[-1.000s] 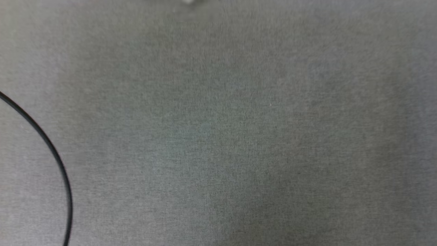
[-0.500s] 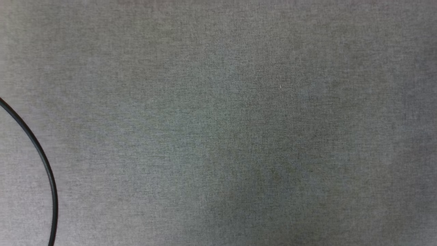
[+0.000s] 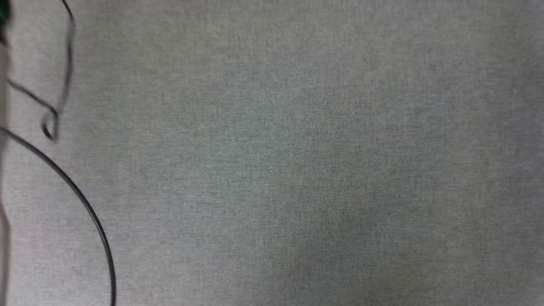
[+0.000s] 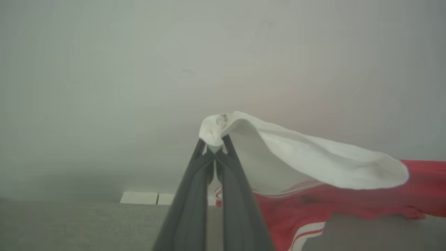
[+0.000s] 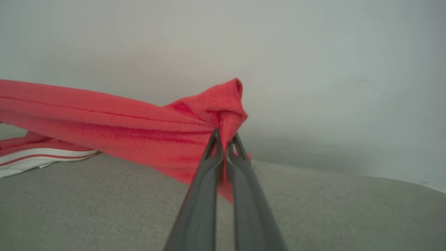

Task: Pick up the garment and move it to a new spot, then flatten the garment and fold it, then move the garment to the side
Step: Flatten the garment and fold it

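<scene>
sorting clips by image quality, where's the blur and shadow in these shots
Head view: smeared along the left edge, the thin cable streaky, a soft shadow on the grey cloth lower middle. Left wrist view: hazy backdrop, the garment and left tool fairly crisp. Right wrist view: right tool soft up close, backdrop washed out.

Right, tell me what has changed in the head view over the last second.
The black cable swung right, further into the head view, and a thinner cable loop came in at upper left, blurred. The white speck on the grey cloth barely shifted, so the cable itself moved. No taking or letting go shows; both pairs of jaws are shut on the shirt. The cloth looks unchanged.
</scene>
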Motion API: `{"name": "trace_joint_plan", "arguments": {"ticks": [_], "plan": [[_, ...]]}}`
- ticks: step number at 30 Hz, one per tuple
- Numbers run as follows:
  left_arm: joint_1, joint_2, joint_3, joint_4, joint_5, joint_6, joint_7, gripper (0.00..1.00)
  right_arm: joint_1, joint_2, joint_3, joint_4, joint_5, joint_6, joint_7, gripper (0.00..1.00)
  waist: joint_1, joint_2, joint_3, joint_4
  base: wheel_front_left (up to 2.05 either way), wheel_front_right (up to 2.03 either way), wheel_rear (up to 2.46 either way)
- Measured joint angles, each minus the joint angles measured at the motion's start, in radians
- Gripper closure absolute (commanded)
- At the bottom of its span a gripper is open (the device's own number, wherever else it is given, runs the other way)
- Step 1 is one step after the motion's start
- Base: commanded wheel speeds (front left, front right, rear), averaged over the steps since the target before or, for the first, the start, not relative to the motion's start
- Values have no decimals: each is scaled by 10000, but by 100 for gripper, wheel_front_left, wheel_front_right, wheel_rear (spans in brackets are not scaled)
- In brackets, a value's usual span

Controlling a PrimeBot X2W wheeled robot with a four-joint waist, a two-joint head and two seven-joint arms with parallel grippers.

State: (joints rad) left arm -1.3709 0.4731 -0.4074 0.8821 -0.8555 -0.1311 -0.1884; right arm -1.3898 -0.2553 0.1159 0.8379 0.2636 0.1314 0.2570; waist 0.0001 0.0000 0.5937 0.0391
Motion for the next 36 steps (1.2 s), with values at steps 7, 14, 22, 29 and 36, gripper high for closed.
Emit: {"name": "trace_joint_plan", "arguments": {"ticks": [7,14,22,29,36], "plan": [[2479,104,-562,-169,-552,-4,-274,100,2367,-125,625,44,857,0,-468,100,0,0,-902,39,0,0,0],[5632,194,-215,-692,-832,42,-692,100,4912,-121,1072,-127,1726,4,-830,100,-2,0,-2142,-34,0,0,0],[9070,90,606,-2571,-846,765,-713,100,7515,-370,1149,-763,2188,6,-1149,100,-2,0,-3553,-55,0,0,0],[11774,286,989,-4291,-1001,1668,-713,100,9642,-518,947,-1904,2387,12,-1147,100,-4,0,-4569,-21,0,0,0],[14083,485,1304,-6046,-1344,2708,-648,100,11467,-481,702,-3396,2259,17,-573,100,-3,0,-5142,-127,0,0,0]]}}
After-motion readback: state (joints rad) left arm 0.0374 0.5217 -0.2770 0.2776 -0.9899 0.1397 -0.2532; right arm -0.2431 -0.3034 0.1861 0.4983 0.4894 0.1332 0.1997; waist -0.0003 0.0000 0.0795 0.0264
